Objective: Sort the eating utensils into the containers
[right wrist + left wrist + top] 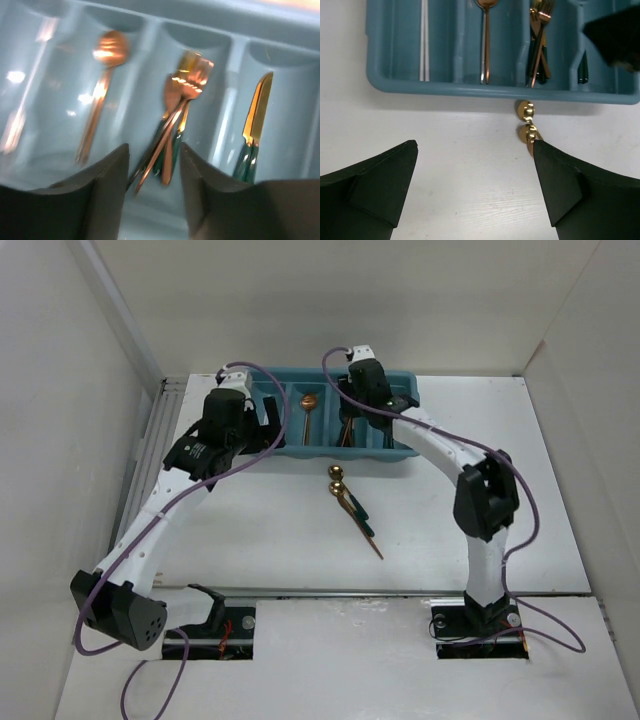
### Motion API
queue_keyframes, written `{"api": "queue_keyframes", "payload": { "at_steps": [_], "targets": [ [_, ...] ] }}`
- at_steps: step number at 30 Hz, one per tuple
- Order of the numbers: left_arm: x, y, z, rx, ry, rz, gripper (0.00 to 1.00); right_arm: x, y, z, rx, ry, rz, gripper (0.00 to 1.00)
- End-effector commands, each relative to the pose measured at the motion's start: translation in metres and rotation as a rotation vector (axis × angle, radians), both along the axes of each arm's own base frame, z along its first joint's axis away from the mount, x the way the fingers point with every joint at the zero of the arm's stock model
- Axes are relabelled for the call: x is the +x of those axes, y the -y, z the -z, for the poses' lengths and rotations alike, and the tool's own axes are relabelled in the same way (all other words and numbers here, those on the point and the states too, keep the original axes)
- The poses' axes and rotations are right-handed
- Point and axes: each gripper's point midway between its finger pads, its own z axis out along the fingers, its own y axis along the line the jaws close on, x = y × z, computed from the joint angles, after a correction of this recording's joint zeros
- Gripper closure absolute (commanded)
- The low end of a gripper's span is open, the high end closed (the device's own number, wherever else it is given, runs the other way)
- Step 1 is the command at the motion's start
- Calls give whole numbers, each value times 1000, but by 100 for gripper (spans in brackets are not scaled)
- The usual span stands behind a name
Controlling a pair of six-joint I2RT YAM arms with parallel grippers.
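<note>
Left gripper (475, 145): jaws fully apart, empty; two gold-bowled utensils (525, 110) lie just ahead of its right finger. Right gripper (154, 147): jaws partly apart, gripping nothing; forks (182, 95) lie in the tray (145, 55) compartment beyond the gap.

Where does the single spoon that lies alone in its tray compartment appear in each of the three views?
Top external: the spoon is in the upper middle.
Left wrist: top centre.
Right wrist: upper left, bowl uppermost.
Shared landmark: the forks, just right of it in every view.
</note>
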Motion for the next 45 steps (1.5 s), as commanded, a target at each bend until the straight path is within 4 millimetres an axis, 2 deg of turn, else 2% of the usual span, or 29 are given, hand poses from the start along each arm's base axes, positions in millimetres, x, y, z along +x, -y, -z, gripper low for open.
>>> {"api": "queue_keyframes", "payload": {
  "at_steps": [1, 2, 3, 4, 5, 6, 8, 9, 10, 13, 14, 16, 20, 23, 25, 27, 28, 31, 34, 42, 44, 45],
  "targets": [
    [0, -22, -7, 31, 42, -53, 0, -56, -35, -34, -68, 31, -257, 60],
    [0, -22, -7, 31, 42, -53, 0, -84, -38, -3, -116, -73, -325, 69],
    [-2, -31, -8, 34, 51, -77, 0, -99, -38, 9, -142, -114, -357, 85],
    [-2, -36, 0, 42, 33, -92, 0, -113, -36, 22, -166, -155, -372, 89],
    [-5, -38, 0, 40, 37, -93, 0, -139, -35, 49, -208, -223, -406, 91],
    [-5, -42, 4, 44, 28, -106, 0, -152, -34, 57, -223, -243, -423, 89],
    [-11, -47, 7, 38, 26, -108, 0, -176, -32, 62, -220, -267, -436, 78],
    [-11, -49, 12, 27, 12, -120, 0, -189, -22, 79, -244, -308, -421, 73],
    [-13, -48, 9, 17, 24, -113, 0, -194, -16, 78, -239, -312, -400, 69],
    [-18, -50, 18, -29, -3, -127, 0, -207, -7, 95, -213, -358, -357, 71],
    [-17, -55, 18, -46, -7, -145, 0, -205, -9, 93, -200, -351, -352, 75],
    [-21, -50, 23, -82, -21, -123, 0, -206, -7, 97, -200, -359, -334, 81],
    [-24, -51, 21, -109, -19, -122, 0, -197, 0, 92, -216, -329, -263, 81],
    [-24, -58, 22, -109, -18, -141, 0, -197, 4, 106, -259, -359, -259, 78],
    [-25, -60, 19, -117, -10, -144, 0, -197, 7, 118, -291, -378, -258, 73],
    [-26, -60, 23, -122, -21, -150, 0, -193, 4, 122, -301, -379, -265, 71],
    [-27, -61, 20, -130, -14, -149, 0, -193, 5, 133, -324, -399, -271, 70],
    [-28, -61, 24, -127, -22, -150, 0, -185, 9, 141, -333, -404, -247, 69],
    [-29, -61, 21, -130, -14, -149, 0, -173, 7, 138, -283, -384, -230, 69],
    [-29, -63, 21, -134, -15, -151, 0, -181, 5, 165, -301, -452, -264, 68],
    [-29, -63, 21, -134, -15, -151, 0, -185, 7, 169, -309, -465, -279, 75],
    [-29, -63, 21, -134, -15, -151, 0, -185, 7, 169, -309, -465, -279, 85]
  ]
}}
